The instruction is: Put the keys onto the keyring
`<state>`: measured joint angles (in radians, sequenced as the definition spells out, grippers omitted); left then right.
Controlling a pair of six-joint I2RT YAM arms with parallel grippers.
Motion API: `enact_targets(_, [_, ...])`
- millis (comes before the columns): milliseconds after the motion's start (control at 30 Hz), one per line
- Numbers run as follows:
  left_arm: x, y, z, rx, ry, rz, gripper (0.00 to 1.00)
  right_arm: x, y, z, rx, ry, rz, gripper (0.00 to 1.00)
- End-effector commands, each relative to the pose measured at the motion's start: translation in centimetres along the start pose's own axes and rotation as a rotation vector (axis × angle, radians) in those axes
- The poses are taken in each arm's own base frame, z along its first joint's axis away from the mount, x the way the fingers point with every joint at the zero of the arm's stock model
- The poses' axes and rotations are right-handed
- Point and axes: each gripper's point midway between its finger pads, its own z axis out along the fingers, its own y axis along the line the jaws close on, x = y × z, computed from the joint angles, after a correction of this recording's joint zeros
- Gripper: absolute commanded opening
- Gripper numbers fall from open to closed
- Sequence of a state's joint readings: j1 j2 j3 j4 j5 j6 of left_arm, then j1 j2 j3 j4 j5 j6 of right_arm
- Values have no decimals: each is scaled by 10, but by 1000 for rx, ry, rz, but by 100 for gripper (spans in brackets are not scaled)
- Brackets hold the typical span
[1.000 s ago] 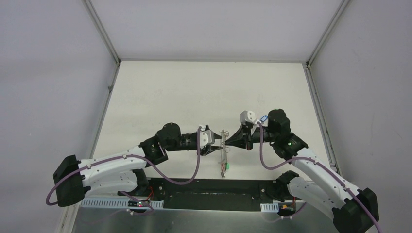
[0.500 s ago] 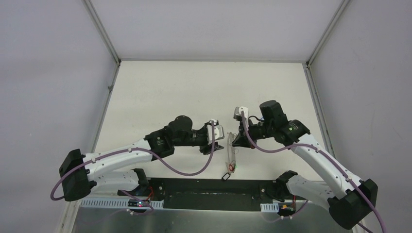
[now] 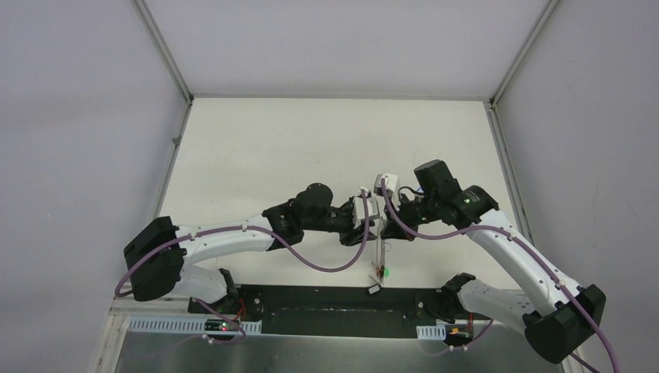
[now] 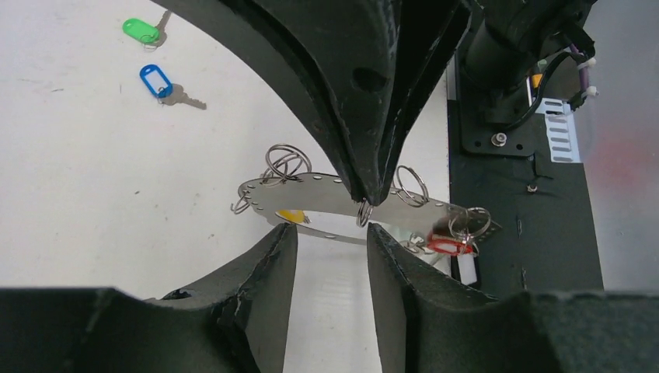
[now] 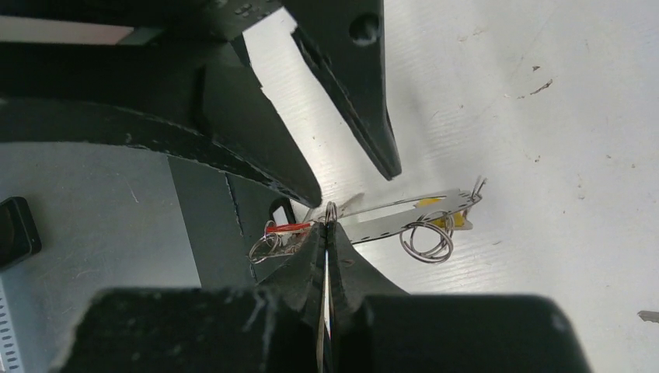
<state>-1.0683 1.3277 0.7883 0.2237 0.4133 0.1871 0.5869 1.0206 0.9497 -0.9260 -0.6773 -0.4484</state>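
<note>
The keyring (image 4: 326, 194) is a thin silvery metal loop with small holes and several little split rings; it hangs in the air between the two grippers. It carries a red tag (image 4: 443, 245) and a yellow tag (image 4: 289, 215). My right gripper (image 5: 327, 227) is shut on a small split ring on the keyring's upper edge. My left gripper (image 4: 330, 229) is open, its fingers just under the keyring and either side of that ring, not touching. A green-tagged key (image 4: 141, 29) and a blue-tagged key (image 4: 158, 80) lie loose on the table. In the top view the keyring (image 3: 380, 250) hangs edge-on.
The black base plate (image 3: 311, 299) runs along the table's near edge, under the keyring's lower end. Grey walls close off the table (image 3: 326, 140) on the left, right and back. A small dark scrap (image 5: 646, 315) lies on the table.
My left arm has swung right until its open gripper meets my right gripper. The keyring, held by my right gripper, has shifted right and a little nearer the base plate.
</note>
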Motion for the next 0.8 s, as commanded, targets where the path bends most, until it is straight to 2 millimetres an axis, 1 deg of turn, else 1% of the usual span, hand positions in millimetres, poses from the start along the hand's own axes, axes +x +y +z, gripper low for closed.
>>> enact_targets(0, [-24, -10, 11, 64, -109, 29, 37, -16, 4, -8, 2, -49, -59, 0])
enact_targets(100, [-19, -14, 14, 92, -98, 32, 34, -17, 5, -9, 2, -53, -63, 0])
enact_targets(267, [-13, -19, 16, 125, -73, 36, 21, -19, 5, -9, -2, -59, -66, 0])
enact_targets(367, [-15, -22, 16, 140, -79, 43, 16, -18, 5, -8, -3, -58, -66, 0])
enact_targets(533, [-22, -26, 16, 165, -96, 59, 14, -18, 5, -8, -4, -56, -65, 0])
enact_targets(633, [-25, -26, 16, 164, -102, 65, 9, -16, 5, -7, -4, -54, -63, 0])
enact_targets(700, [-26, -26, 15, 165, -105, 67, 2, -16, 5, -7, -4, -54, -65, 0])
enact_targets(767, [-27, -27, 14, 168, -108, 66, 0, -15, 5, -7, -6, -52, -64, 0])
